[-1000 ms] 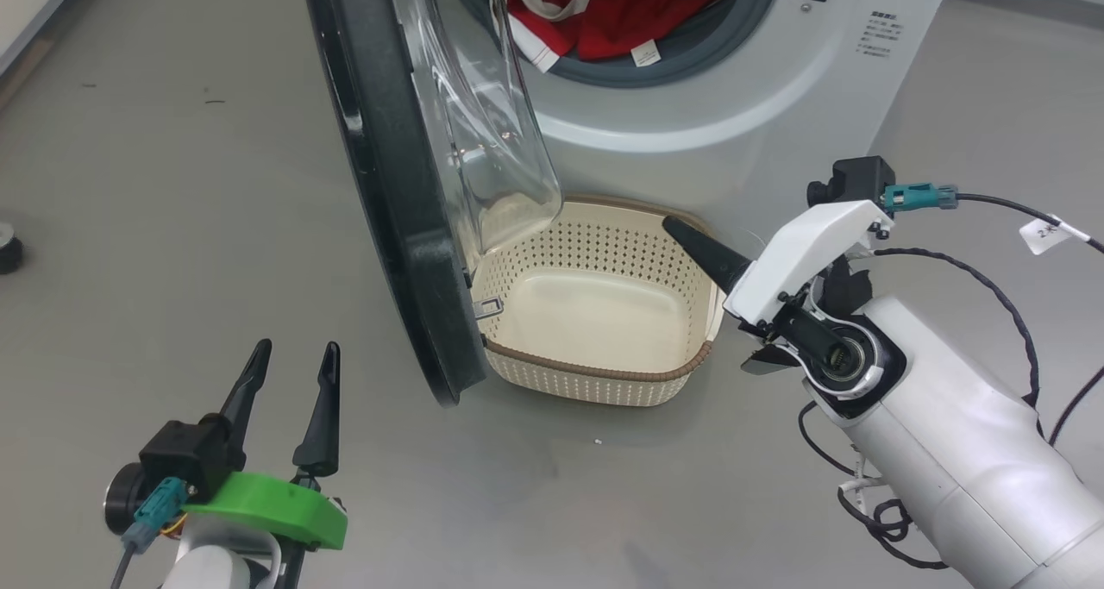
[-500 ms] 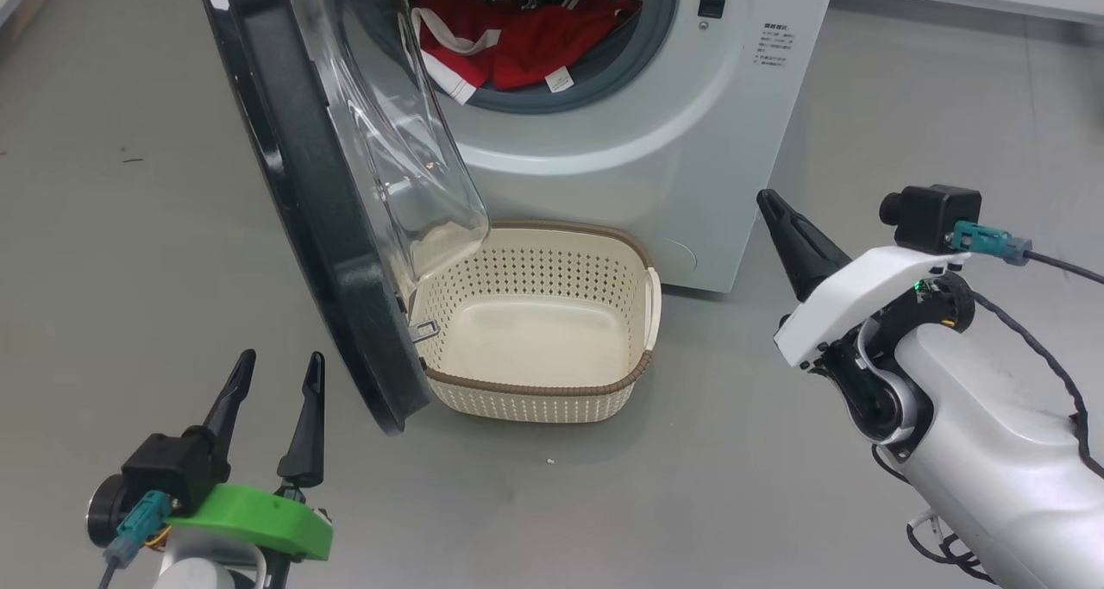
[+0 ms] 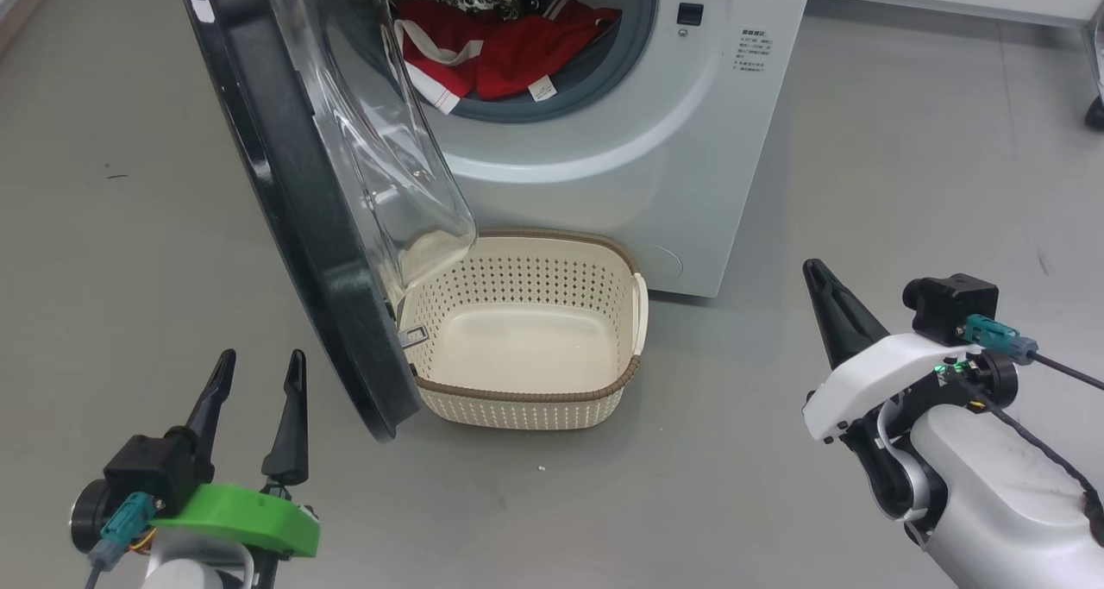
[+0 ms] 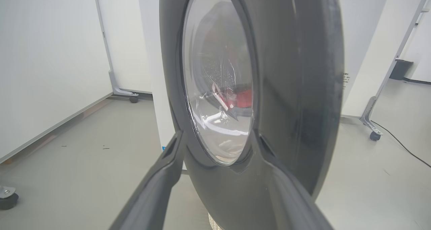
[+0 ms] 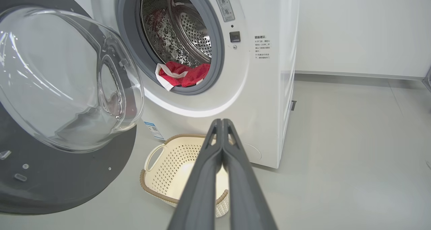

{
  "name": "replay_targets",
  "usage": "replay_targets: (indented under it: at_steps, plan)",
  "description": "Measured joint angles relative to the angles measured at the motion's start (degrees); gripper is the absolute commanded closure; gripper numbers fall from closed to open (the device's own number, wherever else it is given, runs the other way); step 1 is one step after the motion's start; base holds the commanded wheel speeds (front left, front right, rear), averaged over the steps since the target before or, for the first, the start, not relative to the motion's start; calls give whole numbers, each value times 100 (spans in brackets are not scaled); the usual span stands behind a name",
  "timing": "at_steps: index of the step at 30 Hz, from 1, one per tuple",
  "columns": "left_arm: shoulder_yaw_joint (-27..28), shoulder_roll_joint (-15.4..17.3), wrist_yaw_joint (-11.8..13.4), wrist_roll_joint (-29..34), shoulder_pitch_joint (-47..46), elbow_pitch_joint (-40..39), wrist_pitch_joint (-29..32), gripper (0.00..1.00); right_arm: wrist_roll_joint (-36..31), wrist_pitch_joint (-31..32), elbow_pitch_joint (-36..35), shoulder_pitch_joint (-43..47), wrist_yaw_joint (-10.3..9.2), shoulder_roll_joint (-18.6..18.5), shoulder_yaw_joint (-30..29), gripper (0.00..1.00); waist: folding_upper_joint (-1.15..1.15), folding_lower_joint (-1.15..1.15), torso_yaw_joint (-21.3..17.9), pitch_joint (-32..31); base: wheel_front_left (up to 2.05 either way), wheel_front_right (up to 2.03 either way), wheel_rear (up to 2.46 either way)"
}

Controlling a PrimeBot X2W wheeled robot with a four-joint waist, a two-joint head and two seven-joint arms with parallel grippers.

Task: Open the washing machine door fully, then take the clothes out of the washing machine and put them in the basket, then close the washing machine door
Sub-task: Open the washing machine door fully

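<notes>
Door [image 3: 297,227]: swung out from the washer [image 3: 604,184], standing near edge-on in the head view. Its glass bowl overhangs the basket's left rear corner. Judged fully open.
Clothes [image 3: 509,54]: red garments with white trim, heaped at the front of the drum and lapping onto the grey gasket. None are out yet.
Basket [image 3: 517,347]: empty, on the floor [image 3: 776,485] just in front of the washer and below the opening, likely so that garments need only a short carry. The door's lower edge stands just beside its left rim.
Left end effector [image 3: 261,358]: fingers spread wide, holding nothing. It is on the outer side of the door, near the lower rim but apart from it. The left wrist view looks straight at the door's outer face, and it appears to be only waiting there.
Right end effector [image 3: 818,274]: fingers pressed together, empty, well right of the basket and aimed toward the washer. Judged clear of the door's path.
Step in hand: going on to take out the clothes.
Risk: the door rim may catch the basket as it swings.
</notes>
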Motion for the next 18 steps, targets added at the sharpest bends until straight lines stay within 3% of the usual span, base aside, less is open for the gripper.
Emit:
replay_targets:
  at_steps: [4,7,14,15,17,18]
  plan:
    - [69,-1,0,0,35,-5,0,0,-188,0,-103,265,-101,-20,-191,100,0,0,-20,-32,0,0,0]
    - [96,-2,0,0,113,-13,0,0,-524,2,-405,519,-244,63,-697,100,0,0,-52,-48,0,0,0]
    - [125,-5,0,0,134,-40,0,0,-1009,2,-739,1158,-294,218,-1184,100,0,0,-96,-69,0,0,0]
    - [125,-5,0,1,141,-40,0,0,-1061,2,-758,1271,-297,236,-1214,84,0,0,-101,-71,0,0,0]
    - [131,-5,0,1,143,-43,0,0,-1257,4,-837,1440,-337,268,-1305,22,0,0,-112,-76,0,0,0]
    - [136,-5,0,1,144,-47,0,0,-1335,4,-892,1492,-338,289,-1382,0,0,0,-117,-78,0,0,0]
